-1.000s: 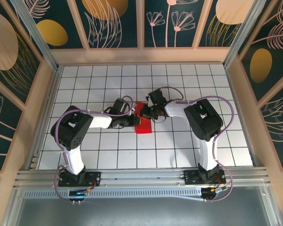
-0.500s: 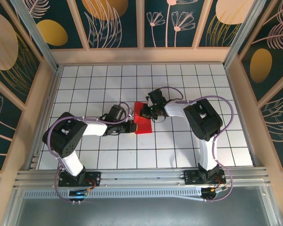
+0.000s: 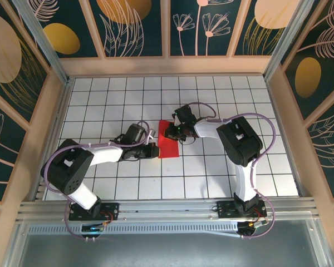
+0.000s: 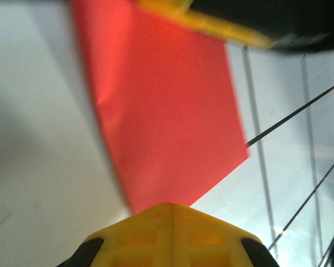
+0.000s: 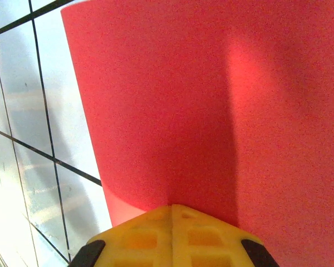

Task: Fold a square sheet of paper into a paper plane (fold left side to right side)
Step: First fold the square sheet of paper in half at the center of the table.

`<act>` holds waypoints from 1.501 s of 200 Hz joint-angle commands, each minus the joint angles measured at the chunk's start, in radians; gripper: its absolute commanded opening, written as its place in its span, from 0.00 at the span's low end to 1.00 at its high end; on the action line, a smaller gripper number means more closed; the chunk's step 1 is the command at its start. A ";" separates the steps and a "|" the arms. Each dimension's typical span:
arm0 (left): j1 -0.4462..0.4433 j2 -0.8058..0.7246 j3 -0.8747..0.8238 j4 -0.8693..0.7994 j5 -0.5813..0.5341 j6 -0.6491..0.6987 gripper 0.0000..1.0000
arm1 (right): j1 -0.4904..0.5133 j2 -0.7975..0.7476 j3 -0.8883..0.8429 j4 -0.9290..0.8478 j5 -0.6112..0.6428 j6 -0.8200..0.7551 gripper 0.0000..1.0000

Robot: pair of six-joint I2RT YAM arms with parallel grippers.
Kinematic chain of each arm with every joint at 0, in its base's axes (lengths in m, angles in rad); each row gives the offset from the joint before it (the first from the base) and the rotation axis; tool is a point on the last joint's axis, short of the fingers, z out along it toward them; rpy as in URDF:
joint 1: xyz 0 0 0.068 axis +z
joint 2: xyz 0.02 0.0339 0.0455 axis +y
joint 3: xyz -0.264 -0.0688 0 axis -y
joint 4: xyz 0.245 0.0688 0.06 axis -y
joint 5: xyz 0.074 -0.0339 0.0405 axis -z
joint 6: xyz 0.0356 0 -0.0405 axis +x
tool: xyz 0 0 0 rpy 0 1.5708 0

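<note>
Paper [image 3: 168, 148] corner hidden under right gripper [image 3: 172, 133]; left gripper [image 3: 154, 150] beside; both closed

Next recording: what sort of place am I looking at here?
Probably an enclosed robot test cell in a lab: a white grid-tiled table, leaf-patterned wall panels, and the left arm and right arm bolted to an aluminium rail at the near edge.

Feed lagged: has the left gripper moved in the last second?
Yes. The left gripper has drawn slightly left and nearer, judged against the gridded table.
</note>
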State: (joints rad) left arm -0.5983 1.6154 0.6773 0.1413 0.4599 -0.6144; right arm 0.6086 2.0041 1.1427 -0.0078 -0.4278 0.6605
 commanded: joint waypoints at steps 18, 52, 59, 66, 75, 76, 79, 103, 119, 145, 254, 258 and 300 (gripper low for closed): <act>0.010 0.039 0.091 0.006 0.056 -0.002 0.03 | 0.001 0.062 -0.006 -0.082 0.073 -0.019 0.00; 0.009 0.140 0.112 0.009 0.069 0.025 0.03 | 0.004 0.063 -0.005 -0.089 0.075 -0.022 0.00; 0.008 0.151 0.112 0.012 0.072 0.027 0.03 | 0.004 0.062 -0.006 -0.089 0.075 -0.022 0.00; 0.008 0.161 0.109 0.016 0.075 0.027 0.03 | 0.005 0.062 -0.007 -0.090 0.076 -0.022 0.00; 0.007 0.170 0.099 0.026 0.079 0.024 0.03 | 0.006 0.062 -0.006 -0.090 0.077 -0.024 0.00; 0.006 0.169 0.097 0.027 0.080 0.024 0.03 | 0.006 0.062 -0.006 -0.090 0.077 -0.024 0.00; 0.006 0.171 0.094 0.029 0.081 0.023 0.03 | 0.006 0.063 -0.006 -0.090 0.077 -0.026 0.00; 0.005 0.174 0.058 0.036 0.083 0.021 0.03 | 0.007 0.064 -0.004 -0.091 0.076 -0.027 0.00; 0.001 0.157 0.025 0.035 0.079 0.018 0.03 | 0.007 0.064 -0.004 -0.094 0.078 -0.030 0.00; -0.004 0.116 -0.045 0.041 0.072 0.009 0.03 | 0.006 0.064 -0.002 -0.098 0.081 -0.034 0.00; 0.128 -0.040 0.071 -0.093 0.096 0.104 0.00 | 0.010 0.052 -0.008 -0.091 0.080 -0.053 0.00; 0.127 -0.025 0.089 -0.105 0.100 0.120 0.00 | 0.011 0.053 -0.007 -0.091 0.080 -0.052 0.00; 0.127 0.093 0.162 -0.060 0.090 0.131 0.00 | 0.014 0.045 -0.008 -0.095 0.092 -0.052 0.00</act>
State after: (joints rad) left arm -0.4686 1.6527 0.8284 0.0765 0.5163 -0.5003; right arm 0.6136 2.0064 1.1458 -0.0105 -0.4232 0.6304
